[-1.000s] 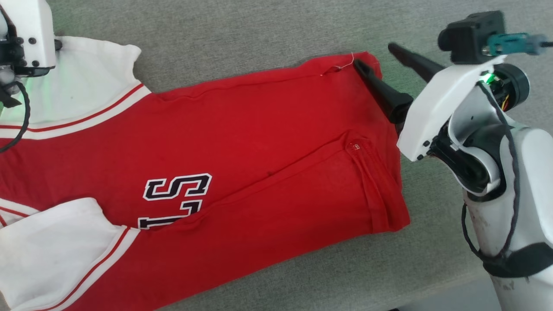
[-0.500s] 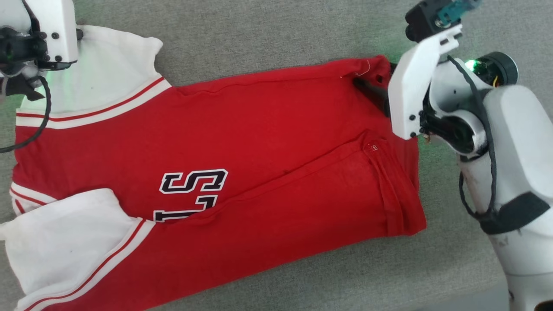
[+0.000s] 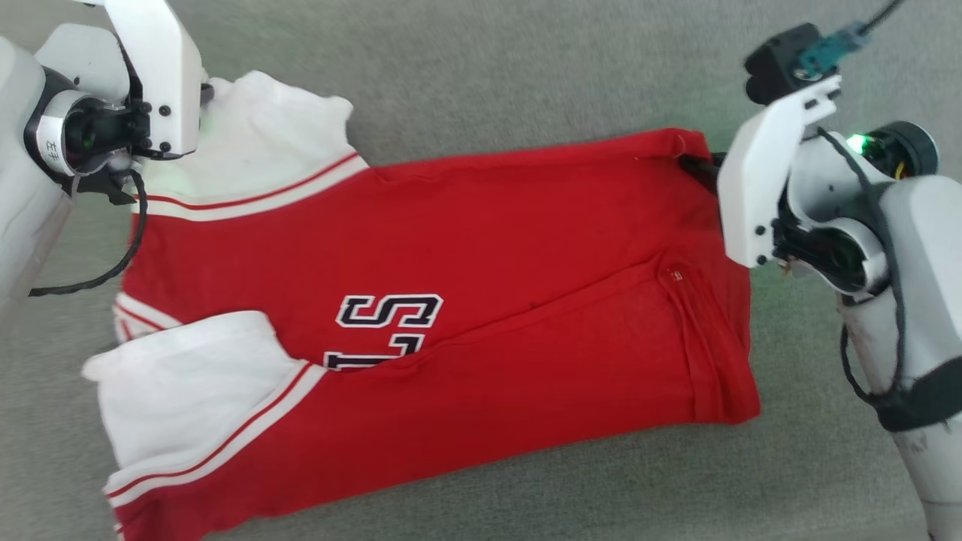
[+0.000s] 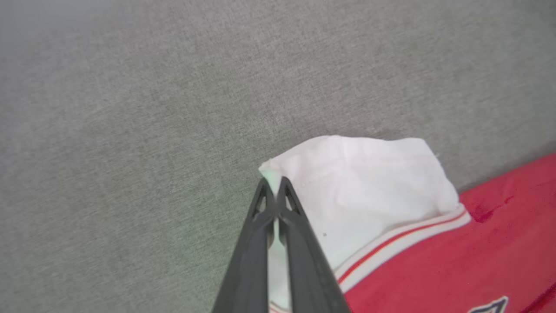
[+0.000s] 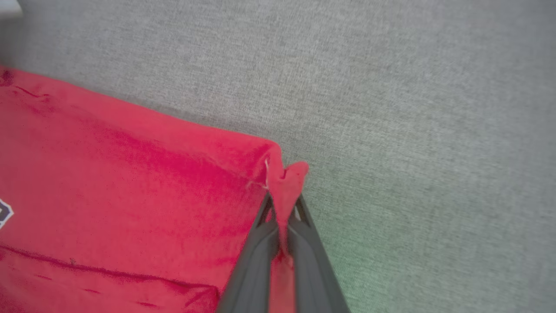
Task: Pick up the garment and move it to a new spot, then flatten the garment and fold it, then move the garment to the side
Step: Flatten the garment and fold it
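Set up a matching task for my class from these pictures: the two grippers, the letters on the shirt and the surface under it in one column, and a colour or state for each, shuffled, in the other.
Column one
1. left gripper
2. right gripper
3. letters on the shirt
4. cloth surface under the shirt

Column two
A. grey
B. shut on a red corner
C. dark, outlined in white
D. shut on a white sleeve end

Pairs: 1-D, 2-B, 3-C, 4-A
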Controlling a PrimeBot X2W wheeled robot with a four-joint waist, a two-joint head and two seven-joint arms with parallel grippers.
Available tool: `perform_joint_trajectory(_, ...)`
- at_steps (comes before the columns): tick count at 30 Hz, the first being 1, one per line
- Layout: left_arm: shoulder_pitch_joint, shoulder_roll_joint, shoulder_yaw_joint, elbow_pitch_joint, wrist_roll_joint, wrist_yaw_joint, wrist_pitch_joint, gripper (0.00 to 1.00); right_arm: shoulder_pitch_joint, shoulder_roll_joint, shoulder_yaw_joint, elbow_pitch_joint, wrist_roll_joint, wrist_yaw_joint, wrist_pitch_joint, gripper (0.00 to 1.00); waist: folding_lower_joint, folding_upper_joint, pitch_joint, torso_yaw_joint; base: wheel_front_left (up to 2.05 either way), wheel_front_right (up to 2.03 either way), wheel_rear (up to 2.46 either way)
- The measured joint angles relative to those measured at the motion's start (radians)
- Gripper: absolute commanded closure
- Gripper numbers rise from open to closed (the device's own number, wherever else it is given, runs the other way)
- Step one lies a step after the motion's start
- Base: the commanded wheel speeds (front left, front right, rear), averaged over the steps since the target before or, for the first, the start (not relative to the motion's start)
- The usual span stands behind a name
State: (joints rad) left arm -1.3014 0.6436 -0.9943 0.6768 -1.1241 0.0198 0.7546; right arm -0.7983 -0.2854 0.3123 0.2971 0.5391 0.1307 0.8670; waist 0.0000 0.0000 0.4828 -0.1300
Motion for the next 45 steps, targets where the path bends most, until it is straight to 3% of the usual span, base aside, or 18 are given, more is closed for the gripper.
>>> perform_joint_trajectory(7, 0.033, 0.016, 0.006, -0.054, -0.001, -0.021, -0.045, 1.0, 0.082, -0.044, -0.038, -0.065, 0.005, 0.0, -0.065, 1.0, 0.0, 0.0, -0.092, 0.042, 0.0, 0.0, 0.0)
perform_joint_trajectory(15, 0.105, 0.068, 0.004, -0.193, -0.01, -0.009, -0.067, 1.0, 0.188, -0.08, -0.096, -0.184, 0.002, 0.0, -0.083, 1.0, 0.0, 0.0, -0.178, 0.09, 0.0, 0.0, 0.0)
perform_joint_trajectory(19, 0.162, 0.109, -0.001, -0.311, -0.016, 0.028, -0.063, 1.0, 0.259, -0.103, -0.121, -0.267, -0.002, 0.0, -0.075, 1.0, -0.0001, 0.0, -0.208, 0.113, 0.0, 0.0, 0.0)
perform_joint_trajectory(25, 0.289, 0.209, -0.02, -0.581, -0.025, 0.14, -0.049, 1.0, 0.408, -0.138, -0.164, -0.406, 0.003, 0.0, -0.073, 1.0, 0.0, 0.0, -0.24, 0.141, 0.0, 0.0, 0.0)
perform_joint_trajectory(32, 0.429, 0.314, -0.044, -0.827, -0.049, 0.275, -0.043, 1.0, 0.579, -0.133, -0.236, -0.495, 0.017, 0.0, -0.039, 1.0, 0.0, 0.0, -0.245, 0.149, 0.0, 0.0, 0.0)
perform_joint_trajectory(35, 0.496, 0.331, -0.062, -0.869, -0.068, 0.305, -0.054, 1.0, 0.636, -0.121, -0.256, -0.492, 0.024, 0.0, -0.039, 1.0, 0.0, 0.0, -0.241, 0.148, 0.0, 0.0, 0.0)
perform_joint_trajectory(39, 0.568, 0.315, -0.086, -0.844, -0.091, 0.312, -0.082, 1.0, 0.668, -0.097, -0.258, -0.44, 0.021, 0.0, -0.042, 1.0, 0.0, 0.0001, -0.239, 0.146, 0.0, 0.0, 0.0)
perform_joint_trajectory(40, 0.585, 0.303, -0.088, -0.825, -0.105, 0.308, -0.097, 1.0, 0.668, -0.091, -0.252, -0.422, 0.025, 0.0, -0.048, 0.82, 0.0, 0.0, -0.24, 0.144, 0.0, 0.0, 0.0)
perform_joint_trajectory(41, 0.597, 0.292, -0.09, -0.799, -0.111, 0.304, -0.106, 1.0, 0.667, -0.088, -0.242, -0.409, 0.023, 0.0, -0.06, 0.55, -0.0001, 0.0, -0.241, 0.143, 0.0, 0.0, 0.0)
perform_joint_trajectory(42, 0.605, 0.282, -0.094, -0.776, -0.111, 0.295, -0.116, 1.0, 0.664, -0.088, -0.233, -0.393, 0.021, 0.0, -0.069, 0.19, 0.0, 0.0, -0.242, 0.141, 0.0, 0.0, 0.0)
perform_joint_trajectory(43, 0.614, 0.273, -0.097, -0.75, -0.112, 0.283, -0.13, 1.0, 0.661, -0.085, -0.227, -0.377, 0.021, 0.0, -0.075, 0.0, 0.0, 0.0, -0.243, 0.14, 0.0, 0.0, 0.0)
perform_joint_trajectory(44, 0.622, 0.262, -0.093, -0.725, -0.117, 0.279, -0.15, 0.98, 0.657, -0.084, -0.221, -0.363, 0.019, 0.0, -0.079, 0.0, -0.0001, 0.0, -0.245, 0.139, 0.0, 0.0, 0.0)
perform_joint_trajectory(45, 0.628, 0.25, -0.09, -0.698, -0.122, 0.271, -0.166, 0.84, 0.654, -0.082, -0.215, -0.353, 0.018, 0.0, -0.088, 0.0, 0.0, 0.0, -0.247, 0.139, 0.0, 0.0, 0.0)
